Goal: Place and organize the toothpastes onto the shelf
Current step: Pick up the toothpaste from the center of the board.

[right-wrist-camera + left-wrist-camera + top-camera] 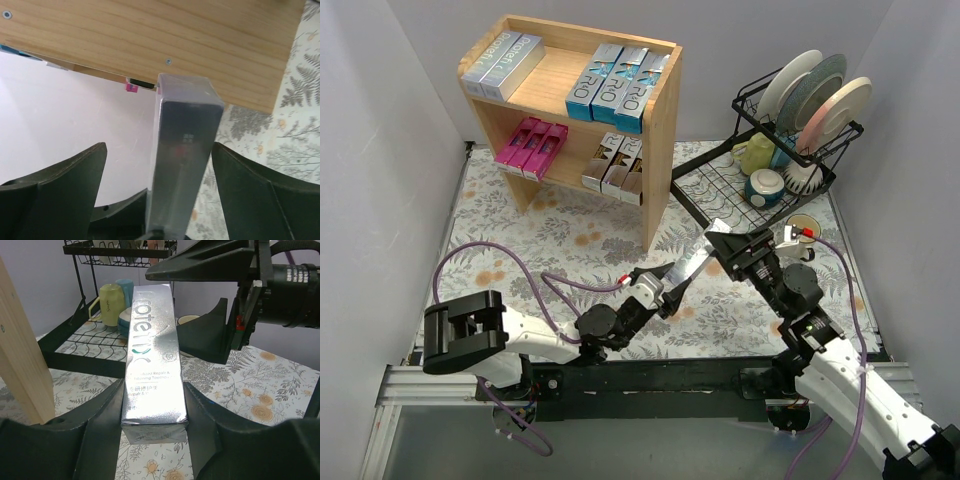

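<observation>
- While the silver toothpaste box (152, 365) hangs in the air between the two arms, in front of the shelf (660, 130) and above the surface (520, 240), the left gripper (155, 412) is clamped on its near end, one finger against each long side.
- The right gripper (182, 165) stands wide open, its fingers clear of the box on both sides, so the left arm alone seems to carry it.
- The right arm should draw straight back along the box's length before the left arm swings, so that neither finger knocks the box.
- The hold is at one end, so the box may droop or twist. Move slowly and keep it level.
- A fitting slot seems to be the gap on the top level, beside the plain silver boxes (502, 62), entered lengthwise and parallel to them.
- Top level: at least two plain silver boxes and three blue-and-silver boxes (617, 85).
- Lower level: three pink boxes (532, 145) and three black-gold boxes (615, 165).
- One box is in hand.
</observation>
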Robot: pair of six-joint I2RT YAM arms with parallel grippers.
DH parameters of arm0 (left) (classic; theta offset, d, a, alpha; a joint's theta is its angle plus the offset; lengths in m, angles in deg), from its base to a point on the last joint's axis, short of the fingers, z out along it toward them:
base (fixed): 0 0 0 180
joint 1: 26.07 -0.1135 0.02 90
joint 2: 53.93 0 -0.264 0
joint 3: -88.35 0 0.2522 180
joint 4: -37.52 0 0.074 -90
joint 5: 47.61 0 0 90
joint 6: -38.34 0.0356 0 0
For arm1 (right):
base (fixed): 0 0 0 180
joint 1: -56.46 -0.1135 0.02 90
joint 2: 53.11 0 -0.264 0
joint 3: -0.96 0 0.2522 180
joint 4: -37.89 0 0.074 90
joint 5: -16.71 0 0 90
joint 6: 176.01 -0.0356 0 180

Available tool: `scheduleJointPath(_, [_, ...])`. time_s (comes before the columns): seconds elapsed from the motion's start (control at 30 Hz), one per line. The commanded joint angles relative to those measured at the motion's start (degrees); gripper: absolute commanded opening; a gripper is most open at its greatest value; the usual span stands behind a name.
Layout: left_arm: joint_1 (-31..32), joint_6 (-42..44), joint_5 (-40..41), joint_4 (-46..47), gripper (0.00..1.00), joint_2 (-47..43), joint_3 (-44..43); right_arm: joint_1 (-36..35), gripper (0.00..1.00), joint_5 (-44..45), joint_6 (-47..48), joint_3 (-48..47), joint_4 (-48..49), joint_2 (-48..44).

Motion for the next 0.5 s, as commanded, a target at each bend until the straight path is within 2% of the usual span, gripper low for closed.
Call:
scheduleJointPath(0.0, [0.0, 1.2, 3.4, -3.6, 0.05, -5.9, -1.7, 0.2, 0.96, 4.7, 7.4, -2.5, -6.1, -5.4])
scheduleJointPath(0.23, [-1.8, 1.2, 3.1, -16.5, 0.01, -12.8, -5.8, 0.1, 0.99, 12.9, 24.3, -7.8, -21.9, -14.8])
scheduleJointPath(0.33, [-3.0, 1.3, 0.7, -25.5, 0.0, -16.8, -10.7, 0.1, 0.98, 16.5, 30.3, -10.6, -28.1, -17.6])
scheduleJointPath(0.37, [-3.4, 1.0, -0.3, -31.0, 0.0, -17.8, -12.6, 0.1, 0.98, 17.2, 31.6, -11.1, -29.5, -18.1])
scheduleJointPath(0.43, [-4.8, 0.3, -1.7, -36.8, 0.0, -19.4, -18.9, 0.1, 0.98, 18.8, 33.8, -12.7, -32.3, -18.4])
scheduleJointPath(0.47, [-5.5, -0.6, -3.0, -44.0, 0.0, -20.0, -21.5, 0.1, 0.98, 18.9, 36.4, -13.1, -32.7, -18.1])
